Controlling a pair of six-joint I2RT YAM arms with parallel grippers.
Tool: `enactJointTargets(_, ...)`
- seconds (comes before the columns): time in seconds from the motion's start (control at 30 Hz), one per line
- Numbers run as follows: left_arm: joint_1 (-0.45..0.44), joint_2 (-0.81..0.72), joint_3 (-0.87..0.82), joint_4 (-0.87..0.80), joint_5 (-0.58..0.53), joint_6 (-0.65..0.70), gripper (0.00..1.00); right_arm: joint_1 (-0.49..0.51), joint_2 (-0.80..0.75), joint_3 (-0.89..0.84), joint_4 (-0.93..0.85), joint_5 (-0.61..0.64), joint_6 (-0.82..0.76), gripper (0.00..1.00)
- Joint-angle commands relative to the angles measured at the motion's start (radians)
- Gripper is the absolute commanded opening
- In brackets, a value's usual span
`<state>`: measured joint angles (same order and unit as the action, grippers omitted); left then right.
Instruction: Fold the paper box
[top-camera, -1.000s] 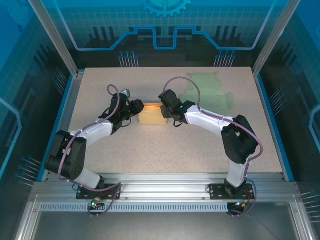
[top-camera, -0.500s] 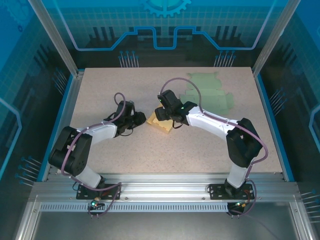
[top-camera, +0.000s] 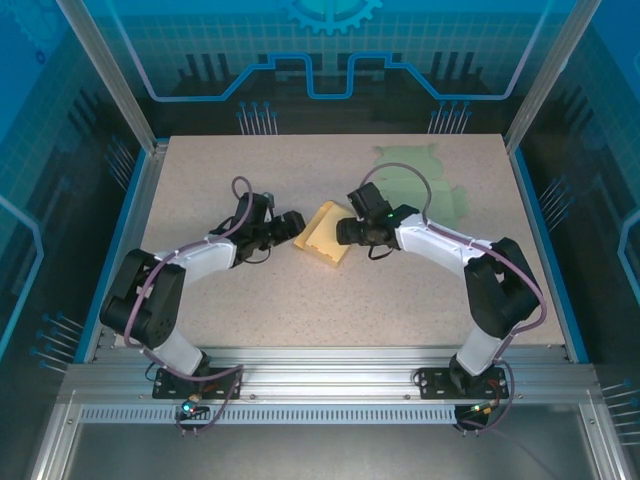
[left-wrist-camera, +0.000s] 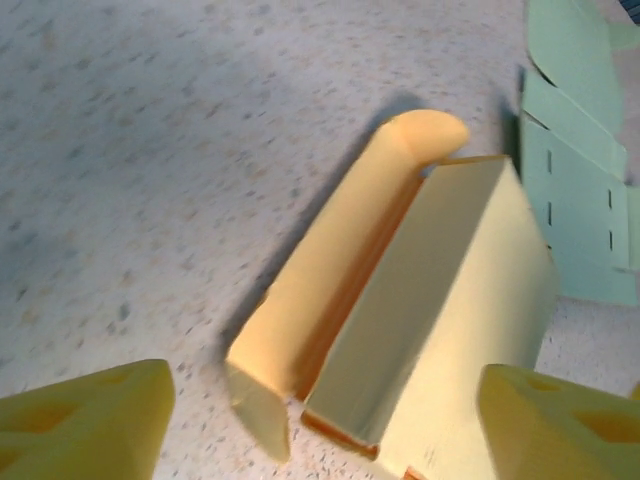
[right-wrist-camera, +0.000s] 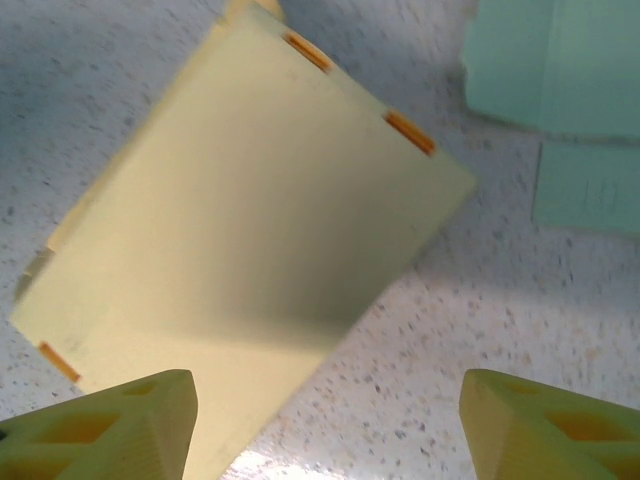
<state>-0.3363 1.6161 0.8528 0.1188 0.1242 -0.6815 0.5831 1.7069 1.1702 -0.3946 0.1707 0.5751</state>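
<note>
The yellow paper box (top-camera: 328, 233) lies skewed at mid-table (top-camera: 300, 300), a long flap curling up along its left side. The left gripper (top-camera: 289, 228) sits just beside that side, jaws spread, holding nothing. The right gripper (top-camera: 347, 232) hovers at the opposite edge, likewise released. A flat green box blank (top-camera: 415, 185) lies beyond.

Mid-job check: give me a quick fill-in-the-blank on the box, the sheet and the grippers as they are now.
1. The box lies ___ the left gripper and the right gripper.
2. The jaws of both grippers stand ___.
3. The flat sheet on the table beyond the box is coloured ___.
Missing words: between; open; green.
</note>
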Motion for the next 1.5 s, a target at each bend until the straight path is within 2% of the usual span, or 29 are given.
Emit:
enactJointTargets(0.0,0.004,0.057,0.074,0.008,0.075,0.066,0.89,-0.021,-0.009,-0.040,0.053,-0.112,0.071,0.74)
enactJointTargets(0.2,0.020,0.163,0.188,-0.059,0.133,0.107,0.88,-0.043,0.072,-0.021,0.084,-0.141,0.074,0.78)
enactJointTargets(0.6,0.020,0.245,0.310,-0.287,0.124,0.221,0.84,-0.051,0.215,0.046,0.019,-0.115,0.044,0.75)
enactJointTargets(0.97,0.020,0.356,0.365,-0.295,0.229,0.214,0.75,-0.051,0.228,0.037,0.026,-0.122,0.046,0.72)
enactJointTargets(1.2,0.026,0.340,0.332,-0.235,0.257,0.166,0.69,-0.051,0.229,0.032,0.031,-0.117,0.046,0.72)
enactJointTargets(1.27,0.026,0.302,0.302,-0.225,0.203,0.142,0.69,-0.051,0.231,0.028,0.031,-0.117,0.048,0.71)
enactJointTargets(1.37,0.036,0.213,0.233,-0.231,0.062,0.096,0.78,-0.051,0.229,0.021,0.036,-0.120,0.049,0.71)
enactJointTargets(1.47,0.042,0.134,0.163,-0.230,-0.021,0.041,0.81,-0.051,0.228,0.019,0.042,-0.126,0.049,0.70)
